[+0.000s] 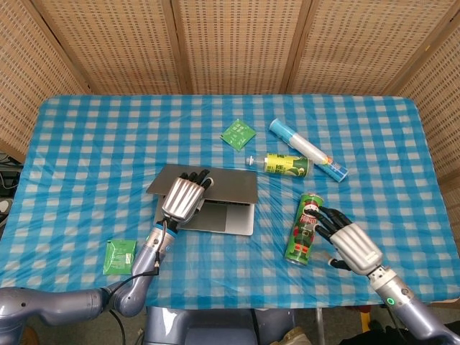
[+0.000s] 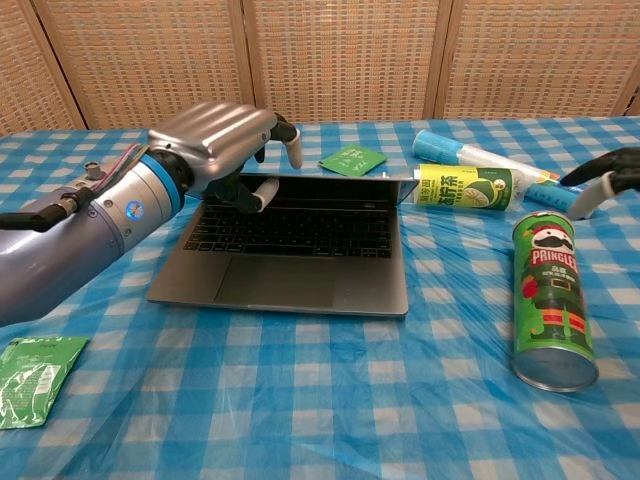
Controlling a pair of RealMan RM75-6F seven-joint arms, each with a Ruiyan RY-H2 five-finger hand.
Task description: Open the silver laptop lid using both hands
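Nearest the robot, the right hand (image 1: 350, 242) hangs free with fingers spread, holding nothing, just beside the upper part of the green Pringles can (image 1: 303, 229) that lies on its side. To do the lid-lifting well it should, in my judgement, swing past that can without nudging it and come to rest on the palm-rest of the silver laptop (image 1: 216, 206), pinning the base so it does not slide on the slick cloth. The laptop sits left of centre, keyboard showing in the chest view and the lid (image 1: 223, 185) only partly raised. The left hand (image 1: 182, 198) is curled over the lid's upper-left edge with the thumb on the inner side; it looks like a grip on the lid, though the contact is partly hidden. A steady push backward from there, not sideways, should finish the opening. Further off lie a green packet (image 1: 118, 255), a yellow-labelled bottle (image 1: 283, 164) and a blue-and-white tube (image 1: 307, 149); another green packet lies near the robot at front left. All rest on a blue checked tablecloth (image 1: 86, 151), with woven cane screens (image 1: 237, 43) behind.
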